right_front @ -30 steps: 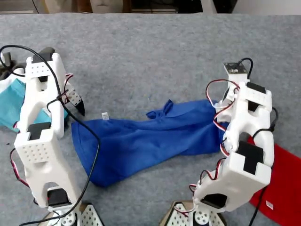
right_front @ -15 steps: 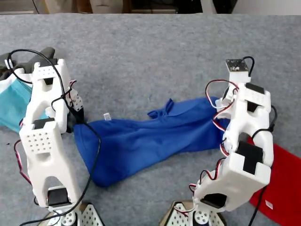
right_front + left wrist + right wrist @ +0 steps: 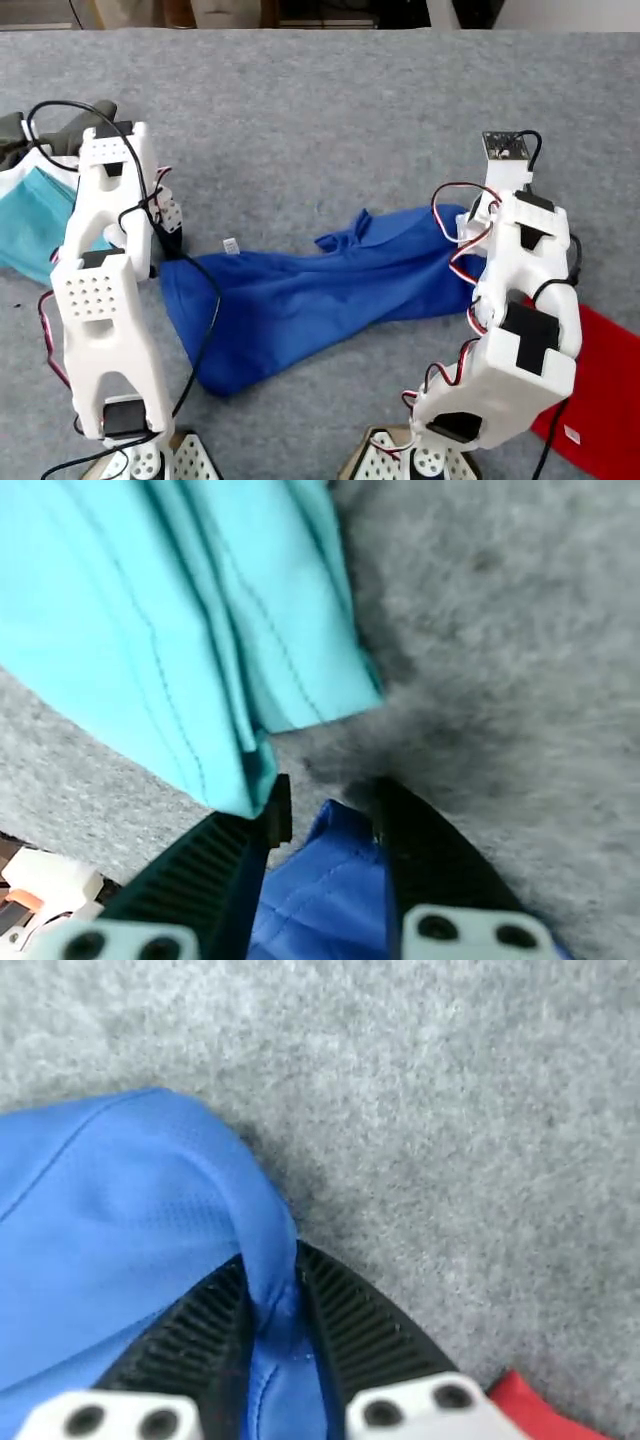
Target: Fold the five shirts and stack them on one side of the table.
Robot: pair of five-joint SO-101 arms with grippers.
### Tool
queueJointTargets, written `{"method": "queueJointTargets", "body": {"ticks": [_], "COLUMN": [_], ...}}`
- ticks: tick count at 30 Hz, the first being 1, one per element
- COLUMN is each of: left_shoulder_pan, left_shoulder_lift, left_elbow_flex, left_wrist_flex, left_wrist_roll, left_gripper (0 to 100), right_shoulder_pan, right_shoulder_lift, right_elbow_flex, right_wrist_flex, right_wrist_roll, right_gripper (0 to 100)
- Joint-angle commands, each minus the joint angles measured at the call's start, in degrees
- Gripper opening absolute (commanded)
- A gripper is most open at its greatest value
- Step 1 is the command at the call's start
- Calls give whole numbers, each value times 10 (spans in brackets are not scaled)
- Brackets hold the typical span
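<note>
This is looking like a robotics lab bench, not a home. Two white printed arms, the left arm (image 3: 95,310) and the right arm (image 3: 525,330), are standing at the near edge of a grey felt-covered table (image 3: 330,110). Bare servo wires (image 3: 447,192) are hanging loose and a black cable (image 3: 213,305) is looping freely. A blue shirt (image 3: 320,295) is lying mid-table between them.

High camera overhead, 2 wrist cameras close, sharing blue shirt (image 3: 320,290)
</note>
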Motion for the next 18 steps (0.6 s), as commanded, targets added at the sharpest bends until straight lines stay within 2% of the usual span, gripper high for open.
{"method": "queueJointTargets", "body": {"ticks": [1, 10, 14, 18], "left_shoulder_pan": [32, 55, 55, 52], "left_shoulder_lift": [0, 5, 5, 5], "left_elbow_flex": [-17, -17, -23, -23], "left_wrist_flex": [4, 4, 0, -18], "left_wrist_roll": [5, 11, 28, 29], "left_gripper": [168, 164, 71, 57], "right_shoulder_pan": [-7, -8, -8, -8], "right_shoulder_lift": [-26, -26, -26, -29], "right_elbow_flex": [0, 0, 0, 0], "right_wrist_flex": [-18, -18, -18, -17], "right_wrist_roll": [-5, -5, -5, -6], "right_gripper": [5, 5, 5, 5]}}
